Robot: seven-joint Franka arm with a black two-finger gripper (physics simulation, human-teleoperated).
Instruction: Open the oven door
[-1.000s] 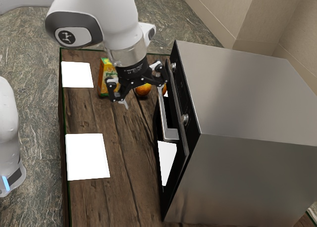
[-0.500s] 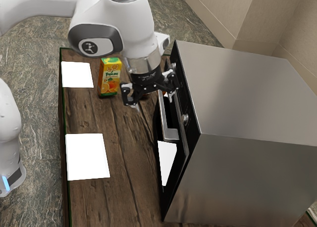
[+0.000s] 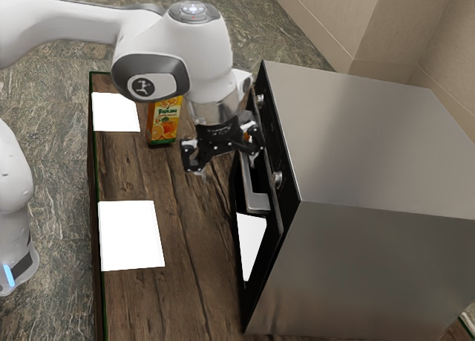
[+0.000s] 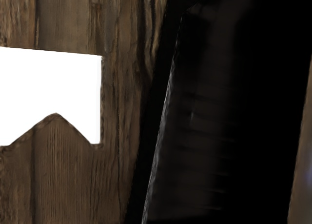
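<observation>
A robot's claw [image 3: 225, 166] hangs with fingers spread near the handle [image 3: 257, 202] of a steel oven [image 3: 371, 148] on a wooden table [image 3: 137, 304]; its stiff door [image 3: 263, 255], likely weighty, looks best pulled by the handle's middle.

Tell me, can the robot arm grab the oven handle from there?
Probably yes: the open gripper is right by the handle, and nothing seems to be in the way.

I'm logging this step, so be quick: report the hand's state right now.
Hand: open, its two fingers spread apart, holding nothing; one finger is close to the oven handle.
</observation>
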